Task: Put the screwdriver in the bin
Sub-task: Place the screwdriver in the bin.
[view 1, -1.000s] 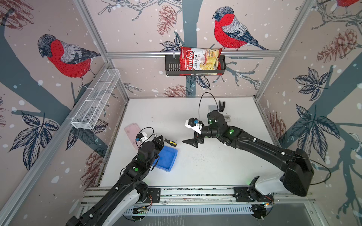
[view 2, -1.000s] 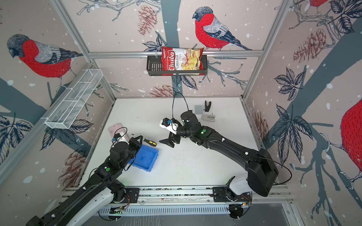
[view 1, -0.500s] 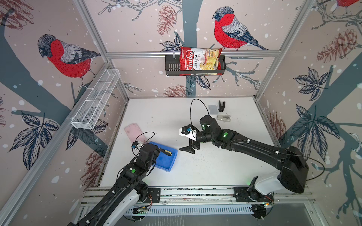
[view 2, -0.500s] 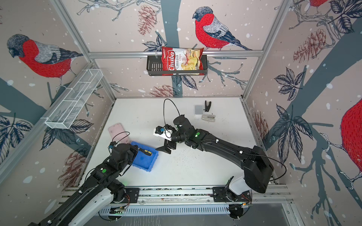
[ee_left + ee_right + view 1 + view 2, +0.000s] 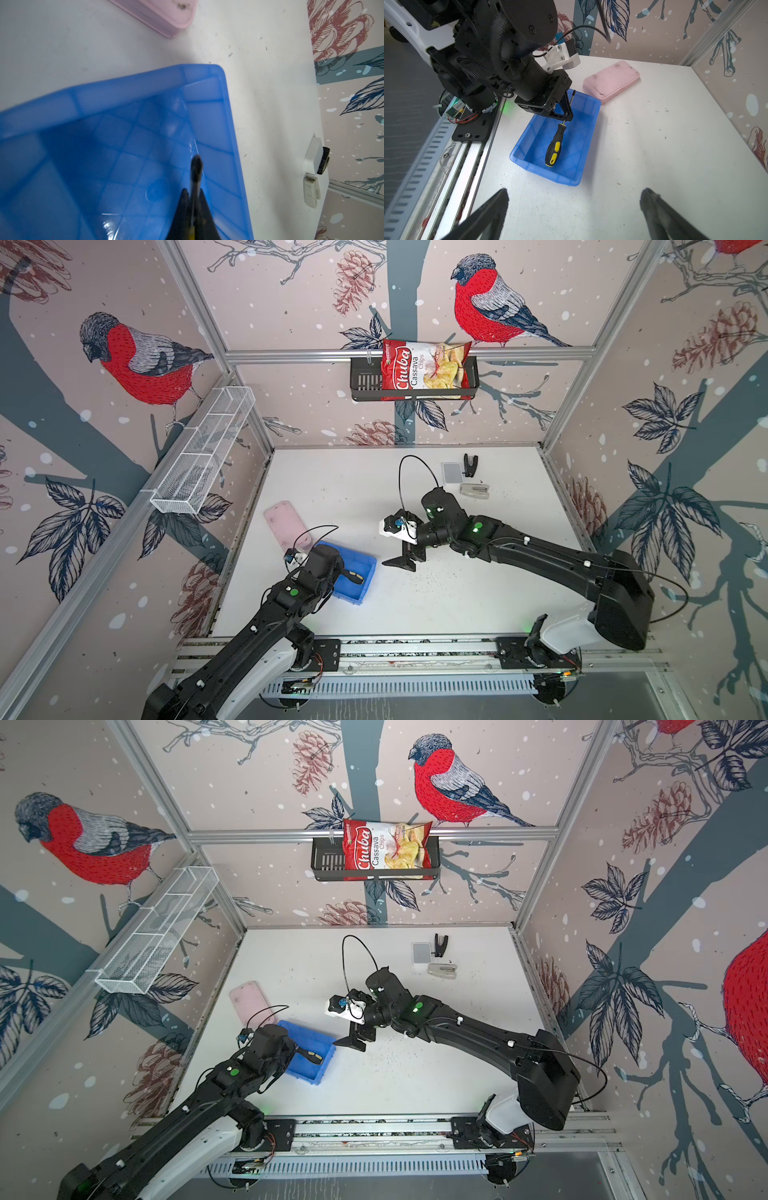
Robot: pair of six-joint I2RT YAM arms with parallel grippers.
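The left fingers [image 5: 567,109] pinch the screwdriver [image 5: 555,145] by its shaft, handle low inside the bin [image 5: 546,173]; the right fingers [image 5: 488,212] gape empty. Released tilted, it may bounce over the rim.

The white surface [image 5: 457,605] I work over is scuffed and dotted with dark specks [image 5: 436,574], thickest toward the middle. On my left side, close to the front edge, the blue bin [image 5: 362,560] sits flat and skewed to the edges. Just beside its far corner, not touching, lies a flat pink container [image 5: 284,524]. Well apart, at the far right, I see a grey pad [image 5: 452,472] lying close against a black clip tool [image 5: 470,464], and a grey stapler [image 5: 474,490] just in front of them.
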